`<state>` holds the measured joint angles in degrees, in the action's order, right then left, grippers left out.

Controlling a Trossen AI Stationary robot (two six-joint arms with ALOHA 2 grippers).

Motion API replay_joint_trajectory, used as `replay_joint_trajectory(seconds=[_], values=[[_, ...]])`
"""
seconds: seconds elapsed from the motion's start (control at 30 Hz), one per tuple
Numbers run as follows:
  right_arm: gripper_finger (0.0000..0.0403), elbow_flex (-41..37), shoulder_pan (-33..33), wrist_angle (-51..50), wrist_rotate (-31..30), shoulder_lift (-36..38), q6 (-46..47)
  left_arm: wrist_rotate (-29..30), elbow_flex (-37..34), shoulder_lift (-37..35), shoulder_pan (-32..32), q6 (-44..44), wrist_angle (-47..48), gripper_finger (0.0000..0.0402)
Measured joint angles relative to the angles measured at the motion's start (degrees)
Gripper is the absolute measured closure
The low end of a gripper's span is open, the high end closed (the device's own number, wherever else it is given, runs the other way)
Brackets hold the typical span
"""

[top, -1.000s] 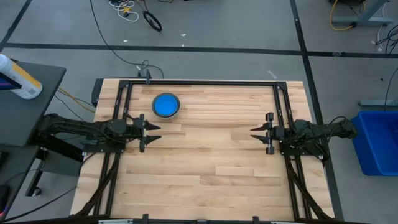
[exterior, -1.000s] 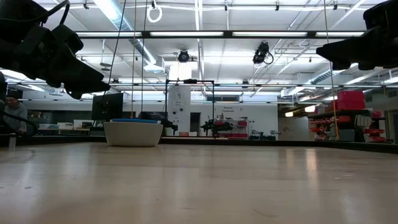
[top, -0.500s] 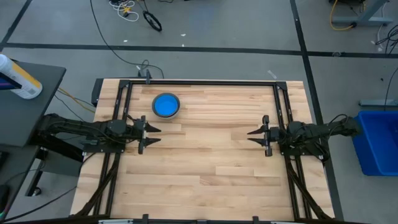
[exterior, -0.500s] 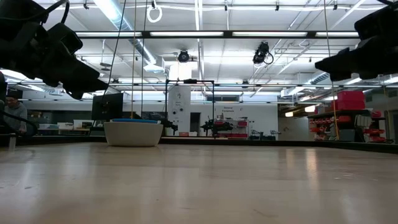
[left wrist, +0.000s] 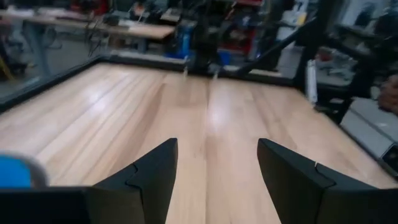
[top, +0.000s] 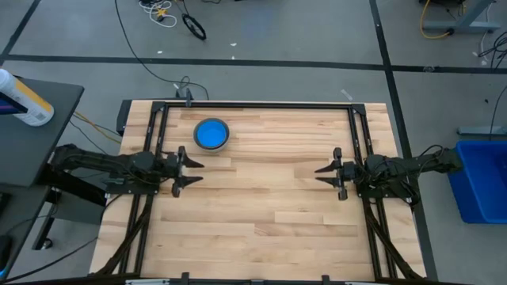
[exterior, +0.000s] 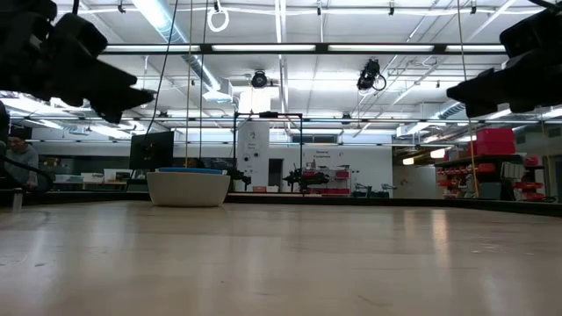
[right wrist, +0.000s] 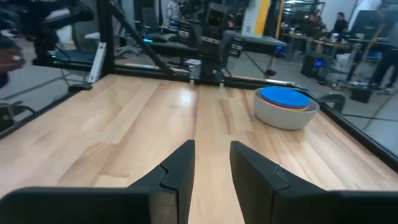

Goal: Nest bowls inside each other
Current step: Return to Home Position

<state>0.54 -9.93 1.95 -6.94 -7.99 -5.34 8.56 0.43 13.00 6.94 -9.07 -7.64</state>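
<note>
The bowls stand as one stack at the table's far left: a grey bowl (top: 226,141) (exterior: 188,189) rests on its base on the wood, with a light blue bowl (top: 211,134) (right wrist: 283,96) nested in it. My left gripper (top: 198,172) (left wrist: 217,146) hovers level at the table's left side, just nearer than the stack, open and empty. My right gripper (top: 318,172) (right wrist: 212,146) hovers level at the table's right side, pointing toward the left one. A narrow gap shows between its fingers, with nothing in it.
A black rail frame (top: 253,104) runs along the table's far edge and down both sides under the arms. A blue bin (top: 479,178) stands off the table's right edge. A person (exterior: 18,162) sits in the room beyond, far left in the low view.
My left gripper's fingertips have tipped up a little and swung slightly toward the table's near edge. My right gripper's fingertips have sunk a little and it has rolled slightly about its own line. The bowls have kept still.
</note>
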Motion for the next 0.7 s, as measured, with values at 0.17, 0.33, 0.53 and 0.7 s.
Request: replay_joint_trajectory(seconds=[0.17, 0.33, 0.53, 0.7], values=[[0.0288, 0.00, -0.04, -0.45, 1.56, 0.17, 0.43, -3.80, 0.78, -8.78, 0.00, -0.51, 7.49, 0.0171], [0.0290, 0.00, -0.02, -0.51, 1.58, 0.33, 0.45, -7.28, 2.04, -12.74, 0.02, 0.21, 12.09, 0.0171], [0.0286, 0.00, -0.02, -0.46, 1.66, 0.68, 1.02, -7.47, 1.82, -12.97, 0.04, -1.06, 11.09, 0.0171], [0.0287, 0.00, -0.30, -0.44, 1.67, 0.97, 1.31, -8.97, 0.28, -12.62, 0.11, -0.51, 6.96, 0.0171]])
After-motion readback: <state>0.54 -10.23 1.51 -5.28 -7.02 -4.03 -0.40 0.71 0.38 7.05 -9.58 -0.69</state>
